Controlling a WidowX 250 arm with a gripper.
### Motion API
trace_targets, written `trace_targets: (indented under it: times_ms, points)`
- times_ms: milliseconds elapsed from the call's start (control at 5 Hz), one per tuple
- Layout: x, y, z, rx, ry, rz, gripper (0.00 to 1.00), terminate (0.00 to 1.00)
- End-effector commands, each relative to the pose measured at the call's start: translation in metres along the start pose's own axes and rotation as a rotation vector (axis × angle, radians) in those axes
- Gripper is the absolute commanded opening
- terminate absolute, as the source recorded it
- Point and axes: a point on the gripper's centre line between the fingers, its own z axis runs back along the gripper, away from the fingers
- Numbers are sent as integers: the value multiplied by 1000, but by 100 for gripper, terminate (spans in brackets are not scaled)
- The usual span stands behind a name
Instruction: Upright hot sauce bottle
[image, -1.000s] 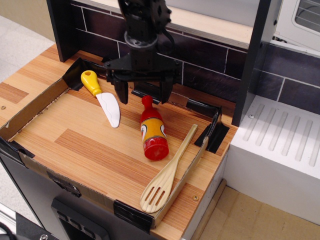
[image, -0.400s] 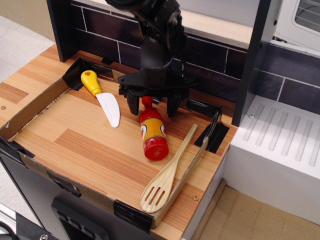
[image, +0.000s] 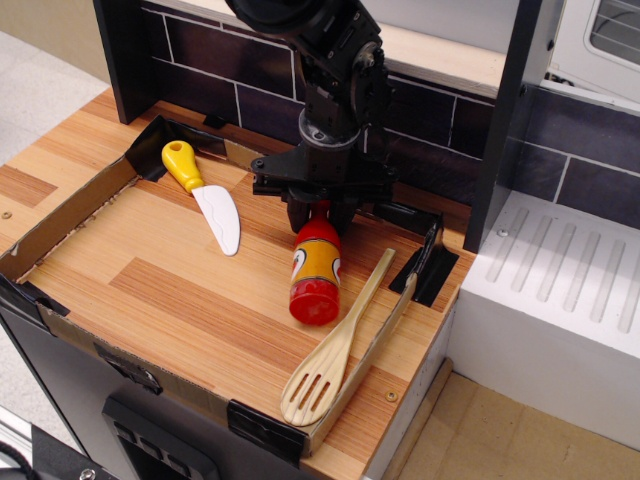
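Observation:
The hot sauce bottle (image: 316, 268) is a small red toy bottle with a yellow-orange label. It lies on its side on the wooden board (image: 180, 290), its base toward the front and its neck toward the back wall. My black gripper (image: 318, 212) hangs over the neck end, and its fingers are closed on the narrow neck and cap, which they mostly hide. The bottle's body still rests on the board.
A white toy knife with a yellow handle (image: 205, 191) lies to the left. A wooden slotted spatula (image: 335, 352) leans along the right cardboard rim (image: 390, 330). A dark tiled wall (image: 420, 120) stands behind, and a white ribbed surface (image: 570, 280) lies to the right.
My gripper moved right and down from beside the knife to the bottle's neck and closed on it. The bottle swung slightly, so its neck now points more straight back.

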Motion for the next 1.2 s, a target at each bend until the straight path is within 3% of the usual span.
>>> trace_targets:
  times_ms: [0, 200, 400, 600, 1000]
  points:
    - [0, 13, 25, -31, -34, -38, 0, 0]
    - [0, 26, 47, -48, -93, -67, 0, 0]
    - [3, 42, 67, -45, -221, -75, 0, 0]
    - [9, 58, 85, -46, -395, -41, 0, 0]
    - [21, 63, 96, -71, -692, 76, 0, 0]
